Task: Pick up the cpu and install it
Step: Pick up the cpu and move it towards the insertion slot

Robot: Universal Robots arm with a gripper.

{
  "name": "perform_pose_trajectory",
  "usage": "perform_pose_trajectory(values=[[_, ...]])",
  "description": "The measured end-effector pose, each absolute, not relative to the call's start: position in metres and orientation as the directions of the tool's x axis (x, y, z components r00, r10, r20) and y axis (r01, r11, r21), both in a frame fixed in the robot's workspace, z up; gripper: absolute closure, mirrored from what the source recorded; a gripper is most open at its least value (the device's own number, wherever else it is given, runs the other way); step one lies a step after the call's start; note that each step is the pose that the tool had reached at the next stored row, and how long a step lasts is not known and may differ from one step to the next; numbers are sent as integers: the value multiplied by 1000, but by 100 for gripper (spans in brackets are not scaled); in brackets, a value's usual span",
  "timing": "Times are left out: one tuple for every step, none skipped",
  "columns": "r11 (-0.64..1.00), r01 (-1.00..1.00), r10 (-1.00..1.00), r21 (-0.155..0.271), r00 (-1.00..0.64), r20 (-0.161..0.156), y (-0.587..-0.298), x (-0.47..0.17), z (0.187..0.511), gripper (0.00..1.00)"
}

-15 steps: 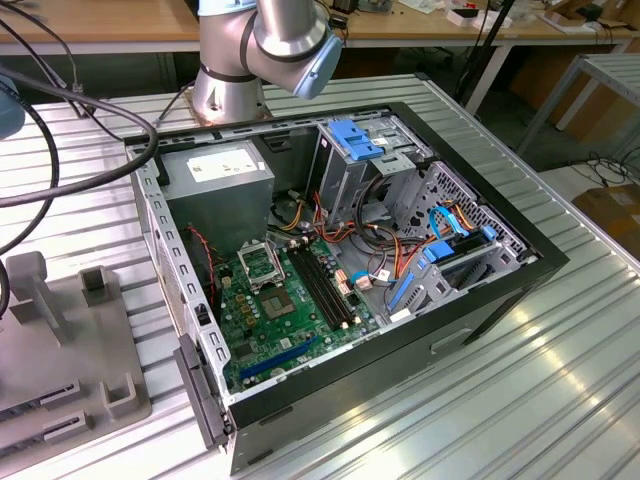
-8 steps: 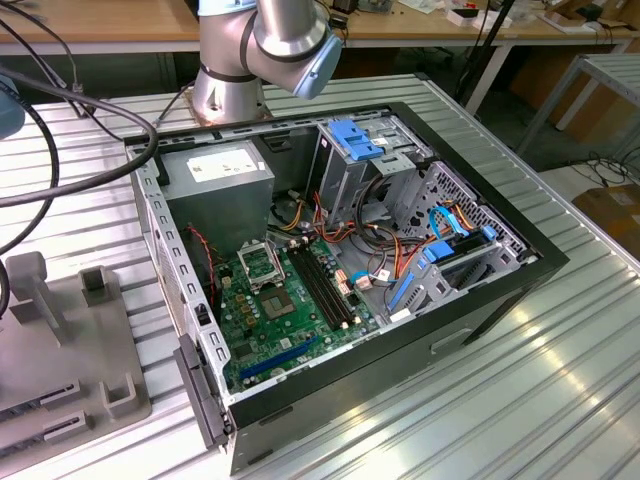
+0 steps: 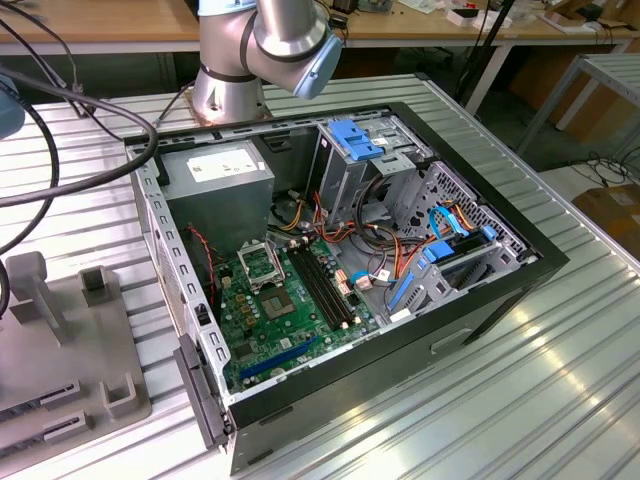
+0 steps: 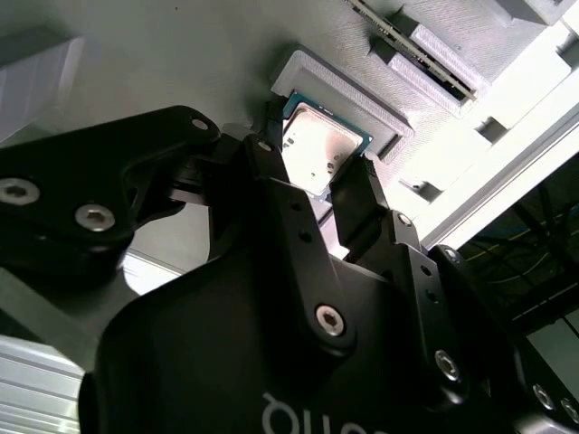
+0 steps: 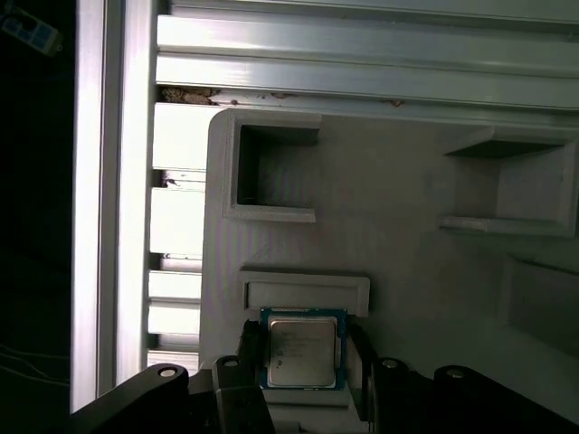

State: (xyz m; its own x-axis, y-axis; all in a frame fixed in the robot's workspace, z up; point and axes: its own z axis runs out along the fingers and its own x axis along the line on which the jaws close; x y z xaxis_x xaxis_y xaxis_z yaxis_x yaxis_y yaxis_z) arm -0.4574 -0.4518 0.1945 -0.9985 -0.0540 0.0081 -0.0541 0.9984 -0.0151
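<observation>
Exterior view: computer case [image 3: 400,350] open, grey fixture [image 3: 60,340] at exterior view's left. First wrist view: gripper [image 5: 304,344] over fixture; clamped or not, I cannot tell. In case, socket [image 3: 262,266] looks unfilled; cpu [image 5: 303,353] seated in fixture pocket, not yet lifted; install outstanding.

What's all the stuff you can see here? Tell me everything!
grey plastic tray: one, grey, on the table at the exterior view's left.
silvery-grey square cpu with a green rim: one, silver, in a recess of the tray.
open black computer case: one, black, middle of the table.
green motherboard: one, green, inside the case.
square metal-framed socket: one, silver and black, on the motherboard.
ribbed metal table: one, silver, under everything.
robot arm: one, grey with a blue cap, beyond the case.
black gripper: one, black, at the cpu.
</observation>
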Motion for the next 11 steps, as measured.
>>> perform_pose_trajectory(values=[[998,-54,-54,-15,-999,8,-452,-457,195,53],[998,-54,-54,-15,-999,8,-452,-457,196,53],[998,-54,-54,-15,-999,8,-452,-457,196,53],[998,-54,-54,-15,-999,8,-452,-457,197,53],[998,-54,-54,-15,-999,8,-452,-457,198,53],[998,-54,-54,-15,-999,8,-452,-457,198,53],[998,-54,-54,-15,-999,8,-452,-457,199,53],[998,-54,-54,-15,-999,8,-452,-457,200,53],[998,-54,-54,-15,-999,8,-452,-457,200,53],[998,-54,-54,-15,-999,8,-452,-457,201,53],[998,-54,-54,-15,-999,8,-452,-457,202,53]])
